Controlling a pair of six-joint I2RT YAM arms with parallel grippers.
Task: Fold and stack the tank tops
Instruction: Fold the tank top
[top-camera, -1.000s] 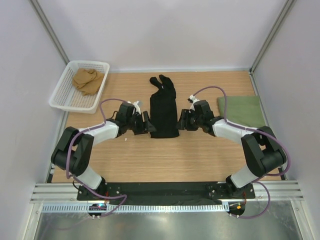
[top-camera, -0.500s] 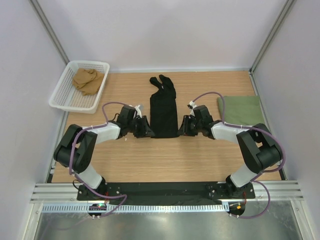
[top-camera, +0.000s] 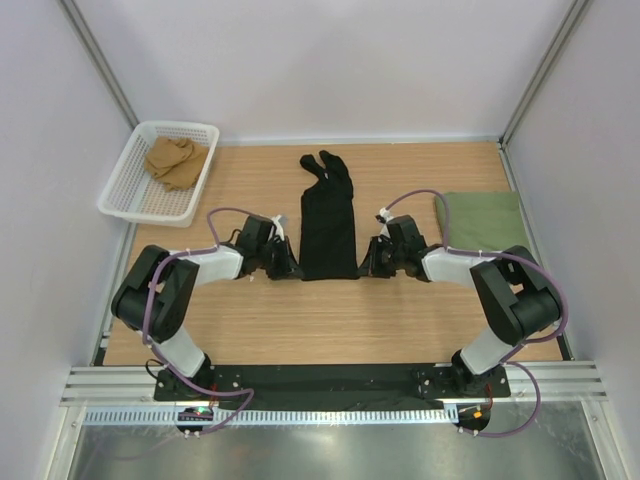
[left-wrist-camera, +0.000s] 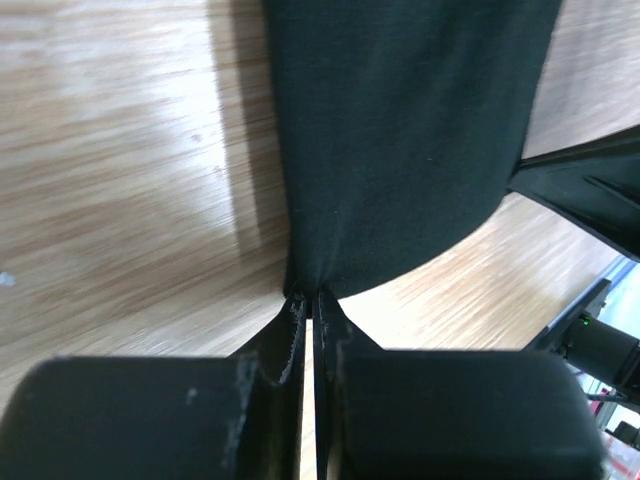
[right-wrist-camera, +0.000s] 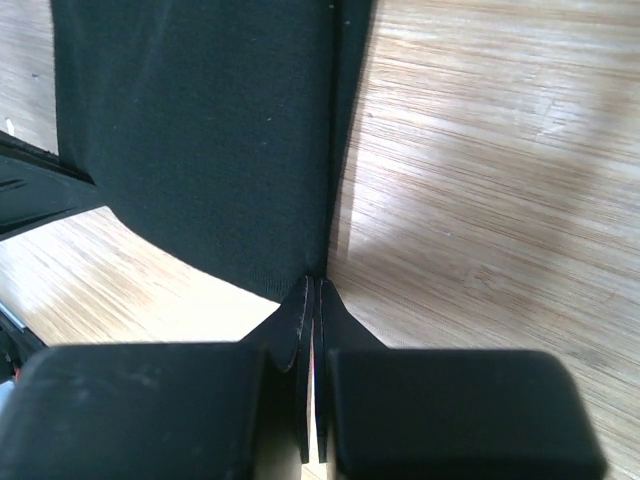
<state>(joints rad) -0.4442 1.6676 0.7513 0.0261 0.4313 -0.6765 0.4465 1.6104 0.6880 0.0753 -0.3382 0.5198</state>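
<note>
The black tank top (top-camera: 328, 225) lies as a long narrow strip on the middle of the table, straps at the far end. My left gripper (top-camera: 293, 270) is shut on its near left corner, and the left wrist view shows the cloth (left-wrist-camera: 400, 130) pinched at the tips (left-wrist-camera: 311, 297). My right gripper (top-camera: 366, 268) is shut on the near right corner, with the fabric (right-wrist-camera: 200, 130) nipped between its tips (right-wrist-camera: 314, 283). A green tank top (top-camera: 480, 222) lies folded flat at the right edge, behind the right arm.
A white mesh basket (top-camera: 125, 180) stands at the far left corner with a crumpled tan cloth (top-camera: 176, 160) in it. Bare wood lies on both sides of the black strip and toward the arm bases.
Both grippers came in toward the black top's near corners and went from open to shut on them. The near hem now lies slightly nearer the arm bases.
</note>
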